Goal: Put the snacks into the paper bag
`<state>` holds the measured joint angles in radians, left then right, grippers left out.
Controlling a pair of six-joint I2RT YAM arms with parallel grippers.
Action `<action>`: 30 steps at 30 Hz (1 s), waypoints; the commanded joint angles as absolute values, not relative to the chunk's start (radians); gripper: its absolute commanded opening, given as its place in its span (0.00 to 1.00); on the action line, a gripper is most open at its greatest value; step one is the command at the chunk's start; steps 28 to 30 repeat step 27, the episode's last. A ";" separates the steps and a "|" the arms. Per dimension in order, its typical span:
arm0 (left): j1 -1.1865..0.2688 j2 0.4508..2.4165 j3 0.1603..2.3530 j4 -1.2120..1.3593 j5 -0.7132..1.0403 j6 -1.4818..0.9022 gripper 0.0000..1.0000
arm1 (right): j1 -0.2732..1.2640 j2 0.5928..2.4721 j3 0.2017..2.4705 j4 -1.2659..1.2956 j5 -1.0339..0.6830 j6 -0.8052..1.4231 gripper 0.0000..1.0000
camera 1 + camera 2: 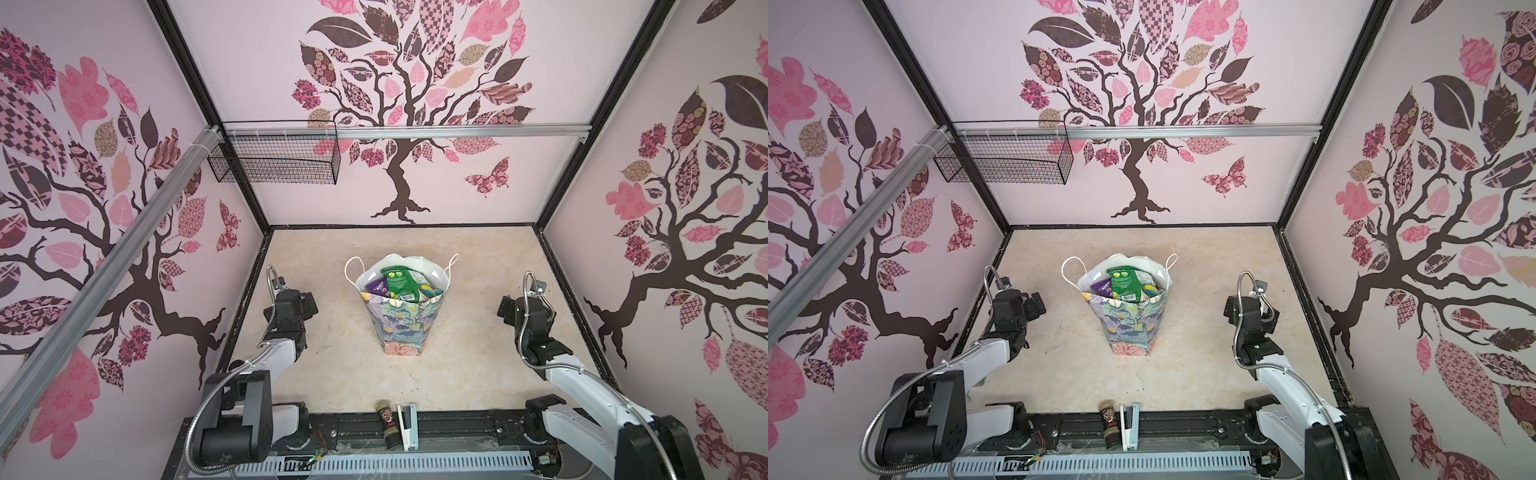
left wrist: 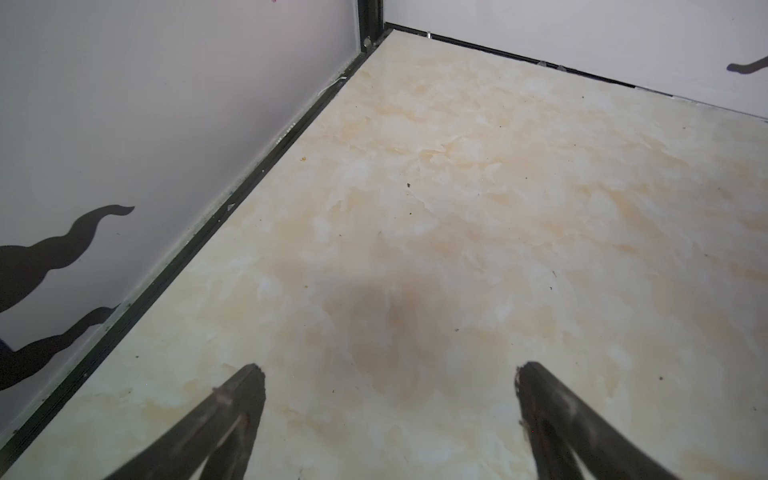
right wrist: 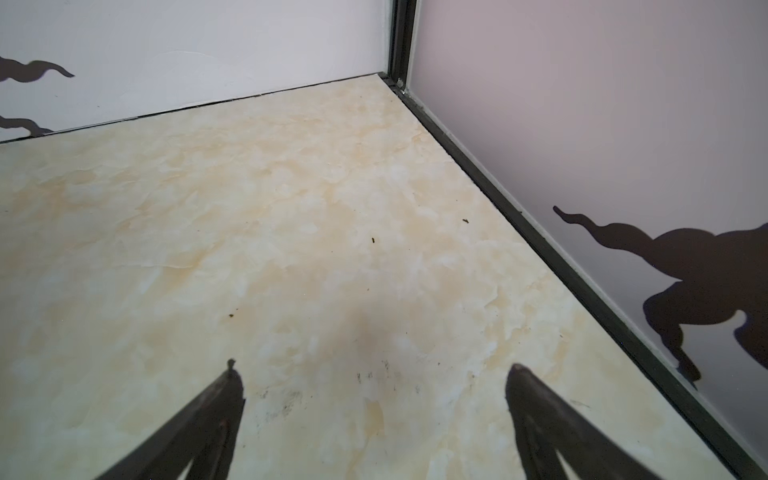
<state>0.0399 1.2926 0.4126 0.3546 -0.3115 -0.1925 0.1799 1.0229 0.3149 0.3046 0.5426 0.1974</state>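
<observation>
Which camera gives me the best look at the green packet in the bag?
Either top view: the green packet stands clear in the open mouth of the paper bag in both top views. Neither wrist view shows it, only tabletop.

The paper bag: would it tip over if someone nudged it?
Probably tippy: the bag stands tall on a small base. Likely top-heavy too: packets fill it to the rim. Its paper walls may buckle when pushed.

Open tabletop [image 1: 478, 353] flanks the upright bag [image 1: 401, 328] at centre; jar [image 1: 384, 422] and stapler [image 1: 407, 426] crowd the near edge.
</observation>
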 commanded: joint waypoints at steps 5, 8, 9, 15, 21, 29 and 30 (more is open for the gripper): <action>0.057 1.545 0.308 0.985 -0.073 -0.074 0.98 | 0.159 1.424 0.183 1.243 0.466 0.031 1.00; 0.057 1.529 0.336 0.920 -0.055 -0.067 0.98 | 0.154 1.603 0.165 1.463 0.394 -0.005 1.00; 0.056 1.530 0.352 0.885 -0.063 -0.067 0.98 | 0.157 1.629 0.172 1.499 0.411 -0.021 1.00; 0.045 1.575 0.380 0.907 -0.047 -0.047 0.98 | 0.143 1.575 0.234 1.291 0.393 0.020 0.99; 0.045 1.560 0.388 0.862 -0.047 -0.043 0.98 | 0.137 1.576 0.256 1.251 0.378 0.028 0.99; 0.044 1.557 0.389 0.854 -0.050 -0.040 0.98 | 0.111 1.569 0.258 1.231 0.342 0.040 1.00; 0.044 1.557 0.389 0.854 -0.050 -0.040 0.98 | 0.111 1.569 0.258 1.231 0.342 0.040 1.00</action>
